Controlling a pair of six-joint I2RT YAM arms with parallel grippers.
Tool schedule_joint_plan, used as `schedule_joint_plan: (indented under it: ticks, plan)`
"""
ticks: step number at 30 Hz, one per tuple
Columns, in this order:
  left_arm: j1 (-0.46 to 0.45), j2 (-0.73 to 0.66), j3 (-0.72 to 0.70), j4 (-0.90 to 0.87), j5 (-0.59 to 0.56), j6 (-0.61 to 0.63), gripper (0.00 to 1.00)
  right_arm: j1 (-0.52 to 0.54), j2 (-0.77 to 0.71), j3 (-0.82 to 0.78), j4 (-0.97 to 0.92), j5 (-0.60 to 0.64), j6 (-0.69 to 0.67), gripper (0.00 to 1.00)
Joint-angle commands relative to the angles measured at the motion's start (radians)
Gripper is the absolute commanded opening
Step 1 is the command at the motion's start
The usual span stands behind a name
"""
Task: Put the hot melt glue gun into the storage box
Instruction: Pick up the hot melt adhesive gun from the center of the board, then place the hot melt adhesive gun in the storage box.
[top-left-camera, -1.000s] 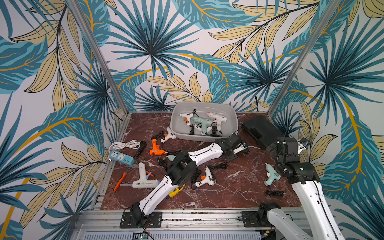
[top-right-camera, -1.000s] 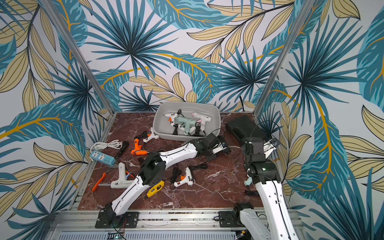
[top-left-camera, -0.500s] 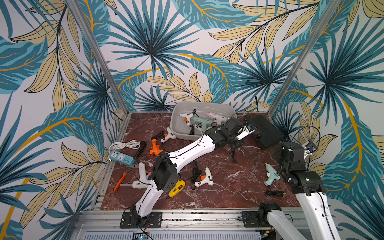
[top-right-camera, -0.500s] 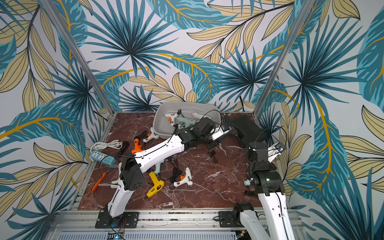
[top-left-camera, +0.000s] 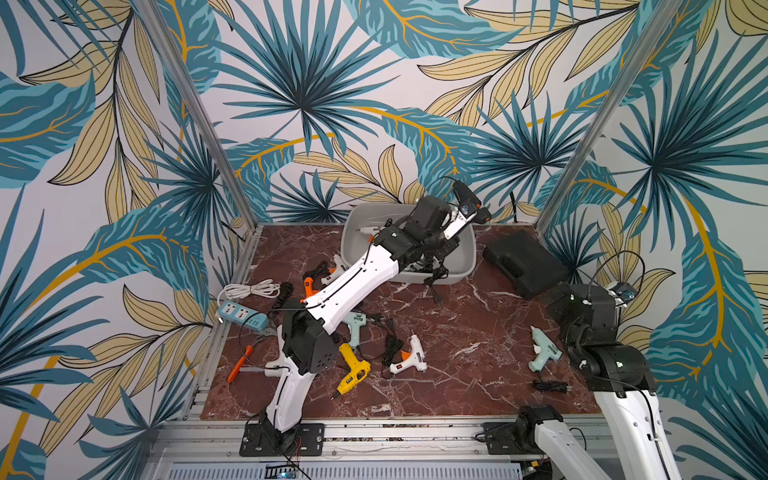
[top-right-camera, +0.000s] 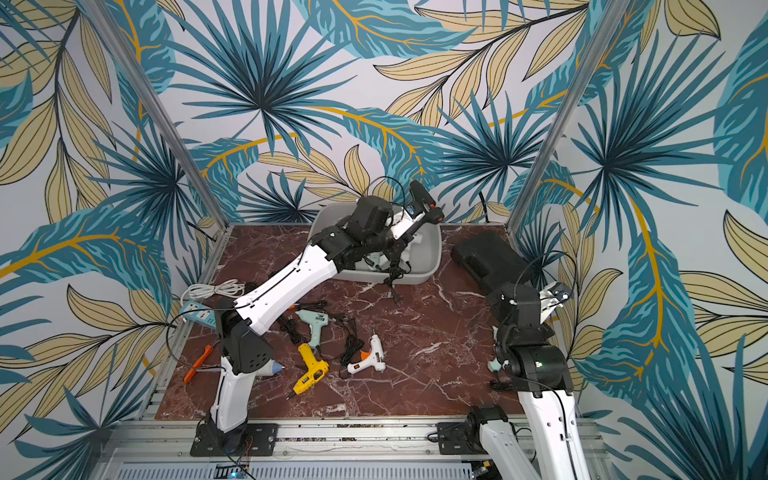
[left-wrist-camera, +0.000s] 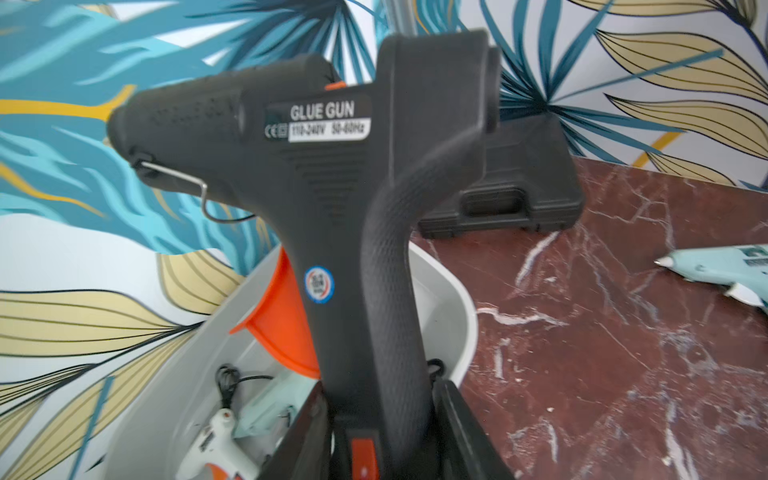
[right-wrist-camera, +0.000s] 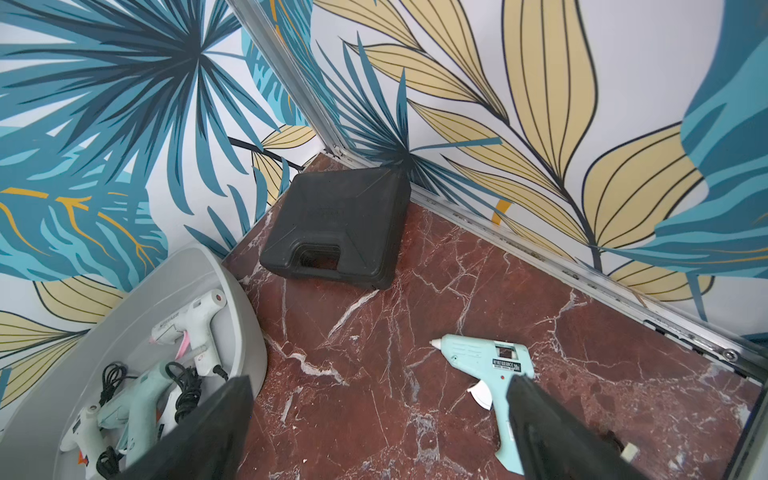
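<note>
Left gripper (left-wrist-camera: 384, 432) is up over the storage box (left-wrist-camera: 465, 316), jaws pinched narrow on the handle of the black glue gun (left-wrist-camera: 332, 166) (label reads GLUE GUN). The gun's in the air above the box's end nearest the black case (right-wrist-camera: 336, 224), nozzle pointing away from the case. Inside the box: a white glue gun (right-wrist-camera: 195, 328) and others, cords tangled. Right gripper (right-wrist-camera: 382, 386) hangs on the case side of the box, jaws wide, nothing between 'em, w/ a mint glue gun (right-wrist-camera: 486, 357) lying on the marble table (right-wrist-camera: 374, 332) just beneath.
</note>
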Motion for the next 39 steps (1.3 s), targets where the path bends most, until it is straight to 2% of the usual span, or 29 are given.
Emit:
schedule_joint_plan:
  ticks: [1, 6, 12, 19, 23, 29, 35, 37, 39]
  plan:
    - [0.067, -0.06, 0.094, 0.069, 0.063, 0.065, 0.0, -0.003, 0.024, 0.009, 0.034, -0.034, -0.016, 0.99]
    - [0.175, -0.024, 0.166, 0.063, 0.156, 0.121, 0.0, -0.003, 0.061, -0.005, 0.066, -0.077, -0.005, 0.99]
    - [0.276, 0.022, 0.132, 0.088, 0.295, 0.232, 0.0, -0.002, 0.083, -0.021, 0.091, -0.11, 0.0, 1.0]
    - [0.314, 0.135, 0.113, 0.085, 0.507, 0.38, 0.0, -0.003, 0.081, -0.048, 0.103, -0.129, 0.003, 0.99]
    - [0.31, 0.203, 0.12, 0.075, 0.63, 0.401, 0.0, -0.002, 0.079, -0.049, 0.098, -0.137, -0.003, 1.0]
    - [0.282, 0.288, 0.123, 0.023, 0.668, 0.487, 0.0, -0.003, 0.071, -0.046, 0.092, -0.137, -0.011, 0.99]
    - [0.257, 0.381, 0.157, -0.029, 0.708, 0.515, 0.0, -0.002, 0.071, -0.045, 0.088, -0.148, -0.013, 1.0]
    - [0.24, 0.403, 0.157, -0.038, 0.658, 0.546, 0.0, -0.003, 0.073, -0.043, 0.083, -0.154, -0.016, 0.99]
    - [0.221, 0.425, 0.158, -0.019, 0.553, 0.555, 0.0, -0.003, 0.071, -0.043, 0.078, -0.157, -0.018, 1.0]
